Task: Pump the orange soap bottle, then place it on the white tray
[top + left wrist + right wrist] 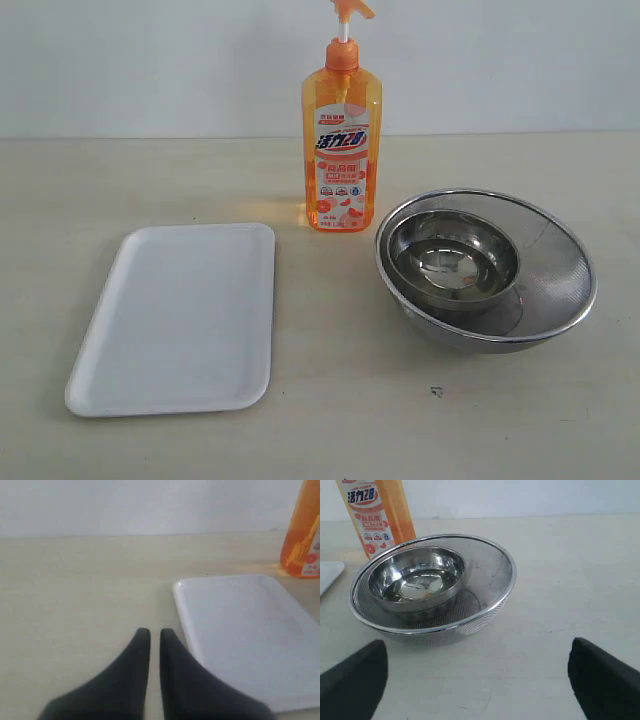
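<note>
The left pincer (152, 632) was shut on nothing, just left of the white tray (180, 320). The right pincer (477, 645) gaped wide and empty, near the nested steel bowls (560, 262). The orange soap bottle (341, 150) stood upright at the far middle, nearly full. Tall and narrow, it might tip under an off-centre press or strike the bowls. Tray and bowls held nothing.

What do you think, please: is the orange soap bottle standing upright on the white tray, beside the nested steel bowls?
Not quite: the exterior view shows the orange soap bottle standing upright on the table, clear of the white tray, beside the nested steel bowls.
</note>
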You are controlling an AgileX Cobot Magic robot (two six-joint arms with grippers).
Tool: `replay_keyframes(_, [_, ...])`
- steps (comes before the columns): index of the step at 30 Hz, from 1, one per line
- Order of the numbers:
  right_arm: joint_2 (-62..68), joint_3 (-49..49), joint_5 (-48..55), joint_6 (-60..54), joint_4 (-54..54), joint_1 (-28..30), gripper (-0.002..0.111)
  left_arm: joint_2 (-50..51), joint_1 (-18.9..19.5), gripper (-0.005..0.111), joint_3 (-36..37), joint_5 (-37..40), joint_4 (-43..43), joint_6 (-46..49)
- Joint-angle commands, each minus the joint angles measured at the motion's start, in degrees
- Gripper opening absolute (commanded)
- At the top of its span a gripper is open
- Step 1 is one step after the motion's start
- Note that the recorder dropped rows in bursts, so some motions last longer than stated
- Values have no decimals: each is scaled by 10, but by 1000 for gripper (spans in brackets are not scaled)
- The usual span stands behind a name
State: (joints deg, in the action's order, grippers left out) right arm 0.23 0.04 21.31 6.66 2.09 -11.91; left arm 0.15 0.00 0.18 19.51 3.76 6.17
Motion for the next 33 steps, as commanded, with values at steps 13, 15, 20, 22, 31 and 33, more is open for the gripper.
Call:
replay_keyframes(13, [-2, 0, -2, -1, 0, 4, 88, -2, 0, 7, -2, -437, -32, -86])
replay_keyframes(15, [-2, 0, -2, -1, 0, 4, 88, -2, 0, 7, -2, -440, -32, -206])
replay_keyframes(20, [-2, 0, -2, -1, 0, 4, 88, 3, 0, 7, -32, -583, -104, -383])
replay_keyframes(22, [-2, 0, -2, -1, 0, 4, 88, 32, 0, 7, -87, -539, -201, -435])
replay_keyframes(31, [-2, 0, -2, -1, 0, 4, 88, 220, 0, 7, -241, -477, -347, -593])
replay_keyframes(33, [-2, 0, -2, -1, 0, 4, 88, 262, 0, 7, -268, -454, -410, -660])
